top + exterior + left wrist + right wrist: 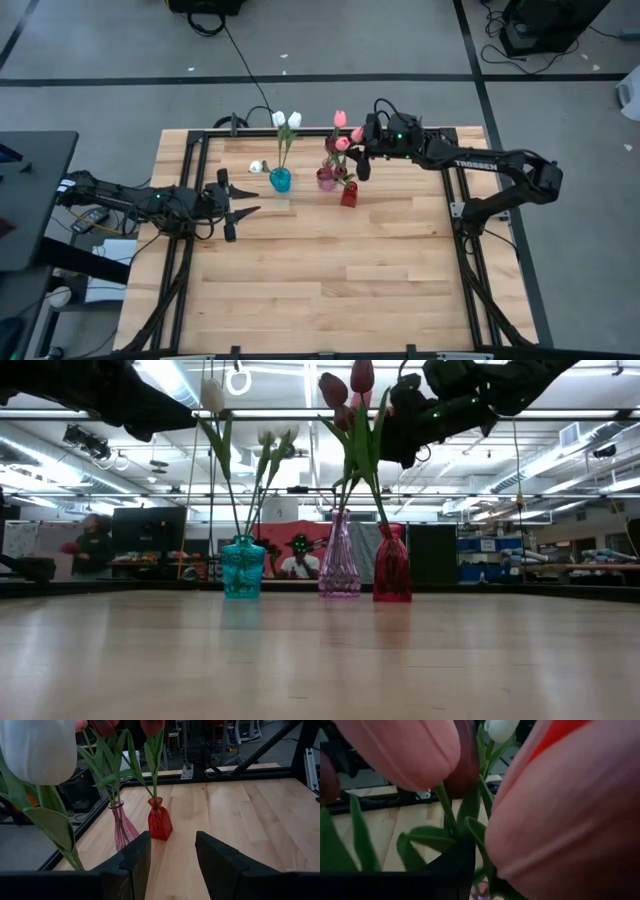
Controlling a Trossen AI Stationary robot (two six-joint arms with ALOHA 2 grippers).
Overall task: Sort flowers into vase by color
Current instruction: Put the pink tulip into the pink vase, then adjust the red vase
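Observation:
Three vases stand in a row near the table's far edge: a teal vase (280, 180) with three white tulips (286, 119), a pink-purple vase (326, 180) and a red vase (348, 195) with pink and dark red tulips (341, 143). My left gripper (243, 203) hangs open just left of the teal vase, touching nothing; one white head (40, 745) leans close to it. My right gripper (362, 160) sits high among the pink tulip heads (570, 820) above the red vase, and those heads fill its camera's view.
A black metal frame (200, 140) runs along the table's edges. The wooden table top (330, 270) stretches bare toward the near edge. Beyond the table, the low view shows a person (95, 545) in the room.

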